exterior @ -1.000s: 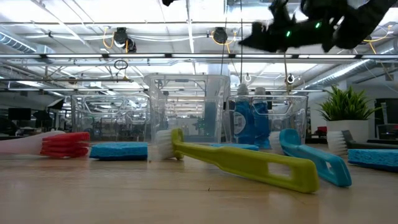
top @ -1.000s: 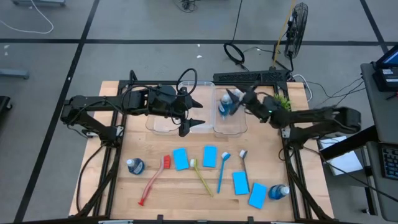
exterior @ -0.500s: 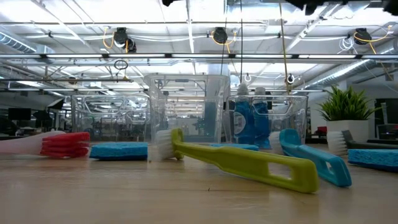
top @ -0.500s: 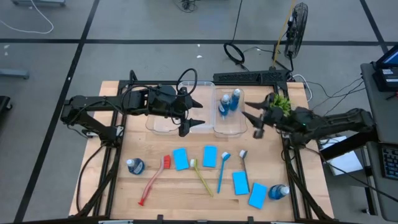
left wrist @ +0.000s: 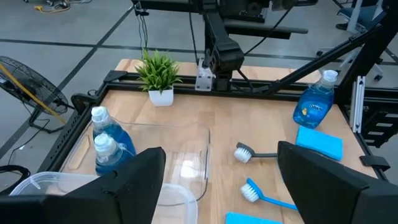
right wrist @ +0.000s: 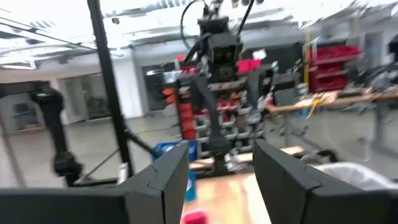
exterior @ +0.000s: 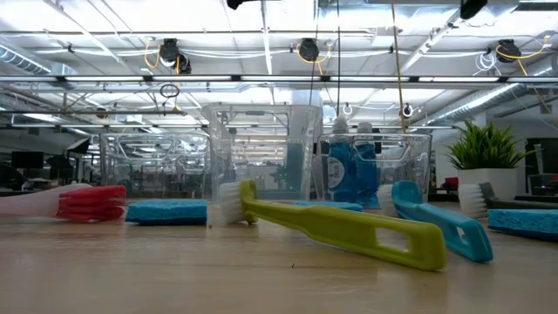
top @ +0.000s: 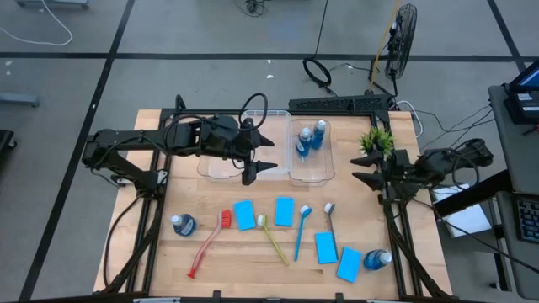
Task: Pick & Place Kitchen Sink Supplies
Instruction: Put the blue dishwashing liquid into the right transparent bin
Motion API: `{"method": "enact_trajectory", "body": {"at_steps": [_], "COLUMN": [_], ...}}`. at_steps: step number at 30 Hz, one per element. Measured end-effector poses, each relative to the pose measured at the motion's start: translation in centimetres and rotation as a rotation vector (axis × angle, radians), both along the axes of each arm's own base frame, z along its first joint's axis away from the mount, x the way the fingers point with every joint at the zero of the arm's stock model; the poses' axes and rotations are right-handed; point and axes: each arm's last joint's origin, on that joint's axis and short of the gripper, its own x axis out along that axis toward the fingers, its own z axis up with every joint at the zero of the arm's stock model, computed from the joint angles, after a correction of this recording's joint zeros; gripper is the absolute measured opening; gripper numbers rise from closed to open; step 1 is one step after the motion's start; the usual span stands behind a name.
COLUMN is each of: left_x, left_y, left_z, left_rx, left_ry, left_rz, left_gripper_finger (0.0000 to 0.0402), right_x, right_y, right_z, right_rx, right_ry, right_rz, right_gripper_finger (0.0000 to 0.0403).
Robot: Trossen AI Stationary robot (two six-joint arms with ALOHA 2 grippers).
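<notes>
1. High view: left gripper (top: 264, 151) hovers over the clear bins, at the edge of the left bin (top: 221, 167), fingers spread, holding nothing. Right gripper (top: 364, 168) sits at the table's right edge just beside the potted plant (top: 376, 139), fingers apart, empty. Right bin (top: 312, 171) already holds two blue bottles (top: 312, 139). Left on the table: a bottle (top: 183, 225) at the left, a bottle (top: 378, 259) at the lower right, four sponges (top: 245, 215), red brush (top: 206, 246), yellow-green brush (top: 274, 240), blue brush (top: 300, 231), grey brush (top: 330, 219).

2. Low view: neither gripper reaches the tabletop. Yellow-green brush (exterior: 336, 227) lies in front, blue brush (exterior: 440, 222) beside it, red brush (exterior: 87, 202) and a sponge (exterior: 166, 210) at the left, bottles (exterior: 350, 170) upright inside their bin.

3. Left wrist view: fingers (left wrist: 134, 183) wide apart, nothing between them; bin and bottles (left wrist: 107, 144) below, loose bottle (left wrist: 316, 102) farther off.

4. Right wrist view: fingers (right wrist: 168, 177) apart, empty, pointing level at the room.

5. Step, my read: between picks, two bottles done, most supplies still to go. Next move likely calls for the left arm to drop onto the yellow-green brush or a sponge, close, and carry it to a bin.
</notes>
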Motion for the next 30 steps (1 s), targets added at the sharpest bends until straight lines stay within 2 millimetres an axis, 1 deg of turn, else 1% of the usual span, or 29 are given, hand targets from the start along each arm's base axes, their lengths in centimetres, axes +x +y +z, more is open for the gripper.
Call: {"method": "enact_trajectory", "body": {"at_steps": [4,8,15,17,19,21,22,23,25,26,28,29,30], "left_x": [0.0,0.1,0.7,1.3,1.6,2.6,2.7,2.8,4.0,4.3,5.2,5.7,5.9], "left_y": [-0.4,-0.9,-2.3,-3.0,-3.7,-4.4,-4.8,-5.2,-5.9,-6.4,-7.3,-7.6,-7.8], "left_z": [0.0,0.1,0.0,0.0,-0.2,-0.3,-0.3,-0.6,-1.0,-1.2,-2.2,-2.4,-2.7], "left_rx": [-0.001,0.000,-0.007,-0.009,-0.009,-0.008,-0.008,-0.009,-0.012,-0.016,-0.034,-0.039,-0.038], "left_ry": [0.000,-0.008,-0.037,-0.078,-0.083,-0.138,-0.148,-0.140,-0.187,-0.195,-0.187,-0.216,-0.209], "left_rz": [-0.012,-0.028,-0.078,-0.098,-0.118,-0.137,-0.148,-0.158,-0.175,-0.173,-0.172,-0.175,-0.168], "left_gripper_finger": [0.0308,0.0316,0.0328,0.0326,0.0322,0.0317,0.0315,0.0313,0.0309,0.0308,0.0306,0.0306,0.0306], "right_x": [-0.6,-0.9,-1.2,-1.2,-1.2,-1.2,-1.2,-1.2,-1.2,-1.2,-1.3,-1.3,-1.3], "right_y": [0.2,0.2,-0.2,-0.3,-0.3,-0.3,-0.4,-0.4,-0.4,-0.4,-0.4,-0.4,-0.4], "right_z": [-0.6,-1.7,-3.6,-3.8,-3.8,-3.8,-3.8,-3.8,-3.8,-3.8,-3.8,-3.8,-3.9], "right_rx": [0.029,0.042,0.132,0.148,0.158,0.160,0.159,0.159,0.156,0.151,0.157,0.168,0.181], "right_ry": [0.052,0.160,0.335,0.351,0.354,0.351,0.350,0.349,0.349,0.351,0.352,0.351,0.353], "right_rz": [0.049,0.063,-0.028,-0.051,-0.056,-0.062,-0.074,-0.078,-0.081,-0.079,-0.076,-0.074,-0.072], "right_gripper_finger": [0.0167,0.0167,0.0167,0.0167,0.0167,0.0167,0.0167,0.0167,0.0167,0.0167,0.0167,0.0167,0.0167]}}
